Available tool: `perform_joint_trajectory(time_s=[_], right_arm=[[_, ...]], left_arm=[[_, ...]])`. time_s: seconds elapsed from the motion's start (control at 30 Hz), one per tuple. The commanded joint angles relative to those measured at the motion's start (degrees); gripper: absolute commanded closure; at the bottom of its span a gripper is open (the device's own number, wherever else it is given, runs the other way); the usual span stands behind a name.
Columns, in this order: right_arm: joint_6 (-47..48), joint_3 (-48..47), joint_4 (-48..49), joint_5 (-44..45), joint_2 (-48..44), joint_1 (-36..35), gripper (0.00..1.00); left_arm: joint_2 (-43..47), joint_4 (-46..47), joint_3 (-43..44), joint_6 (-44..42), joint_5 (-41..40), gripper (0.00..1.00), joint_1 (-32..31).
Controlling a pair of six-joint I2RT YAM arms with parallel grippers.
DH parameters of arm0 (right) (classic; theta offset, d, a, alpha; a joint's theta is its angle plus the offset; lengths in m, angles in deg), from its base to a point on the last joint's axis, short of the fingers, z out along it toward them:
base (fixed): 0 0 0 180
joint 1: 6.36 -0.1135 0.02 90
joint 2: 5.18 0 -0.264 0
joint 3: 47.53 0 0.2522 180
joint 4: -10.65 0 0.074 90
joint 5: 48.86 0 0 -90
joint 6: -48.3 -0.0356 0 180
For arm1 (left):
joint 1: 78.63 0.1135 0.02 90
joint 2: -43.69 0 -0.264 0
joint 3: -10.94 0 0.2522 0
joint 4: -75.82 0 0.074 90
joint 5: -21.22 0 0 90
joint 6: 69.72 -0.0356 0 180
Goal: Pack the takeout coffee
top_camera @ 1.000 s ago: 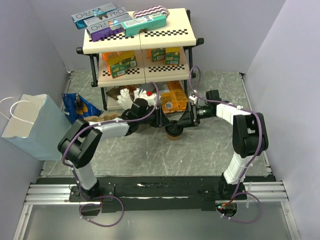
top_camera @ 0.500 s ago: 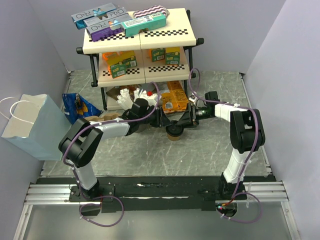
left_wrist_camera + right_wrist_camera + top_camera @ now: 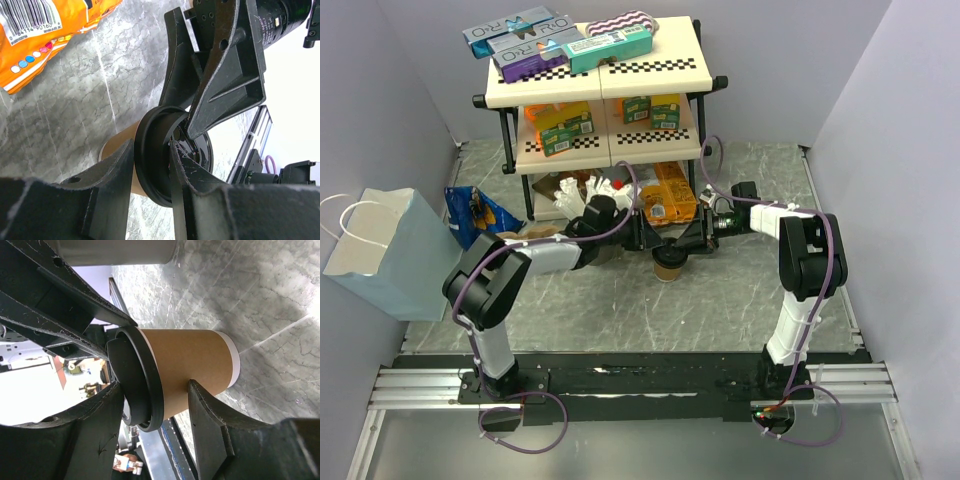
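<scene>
The takeout coffee (image 3: 667,266), a tan paper cup with a black lid, stands on the grey marble floor in front of the shelf. My left gripper (image 3: 652,245) reaches it from the left. In the left wrist view my left gripper (image 3: 150,146) is shut on the lid's rim (image 3: 150,165), one finger outside it and one on the lid's top. My right gripper (image 3: 688,243) comes from the right. In the right wrist view it (image 3: 155,387) is shut on the cup, one finger over the lid (image 3: 142,380) and the other against the cup's side (image 3: 195,357).
A three-tier shelf rack (image 3: 600,80) with boxes stands just behind the cup. Orange snack bags (image 3: 670,200) lie under it, and one shows in the left wrist view (image 3: 40,40). A pale blue paper bag (image 3: 380,250) stands at the left wall beside a blue snack bag (image 3: 480,215).
Both grippers have barely moved. The cup stays in the same spot.
</scene>
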Motion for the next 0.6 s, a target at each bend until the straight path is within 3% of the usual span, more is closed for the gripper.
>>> perform_joint_trajectory(time_s=[0.0,0.57], right_arm=[[2.4,1.5,-2.6,10.7,3.0,-2.3,0.47],[4.9,1.6,-7.1,20.4,3.6,-5.8,0.50]], left_arm=[[-7.2,-18.6,-6.4,-2.2,-2.5,0.70,-1.4],[-7.4,-14.9,-10.4,0.3,-3.0,0.72,-2.0]])
